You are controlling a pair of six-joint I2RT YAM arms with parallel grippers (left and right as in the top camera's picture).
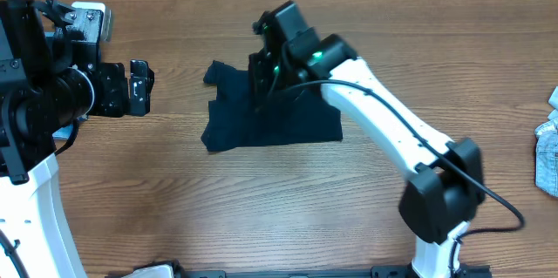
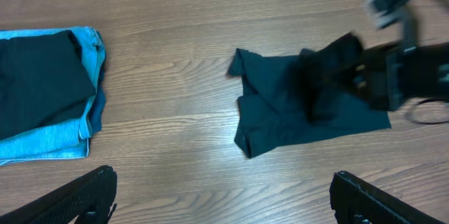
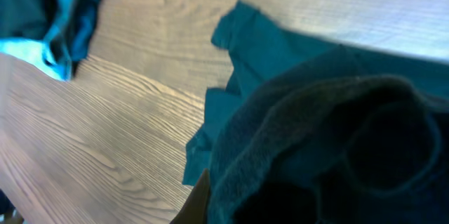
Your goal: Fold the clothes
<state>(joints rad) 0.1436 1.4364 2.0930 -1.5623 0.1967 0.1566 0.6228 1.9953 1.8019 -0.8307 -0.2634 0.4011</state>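
A: Wooden table [image 1: 261, 217], brown grain all round. Middle of it: plain dark navy cloth shirt [image 1: 261, 130], mostly flat, one edge bunched and raised off the boards.

B: Held by what?

A: Right gripper [image 1: 261, 82], clenched on that raised fold, cloth heaped right up against the wrist lens. Left gripper [image 1: 142, 88] spread wide, gripping nothing, hovering well apart from the shirt on its left side.

B: Best way through the fold, then?

A: Probably this: carry the pinched edge low and straight across the flat half, line it up with the far hem, let go only once laid down. Worth pinning the opposite corner with the free gripper, to avoid dragging the whole shirt along. No yanking upward; soft cloth, likely to slump and crease.

B: Counts?

A: One navy shirt in work. One folded stack [image 2: 42, 112] over by the left arm, dark piece on top of light blue denim; number of layers hard to tell. One more pale blue denim piece [image 1: 549, 152] at the far right edge. Two grippers.
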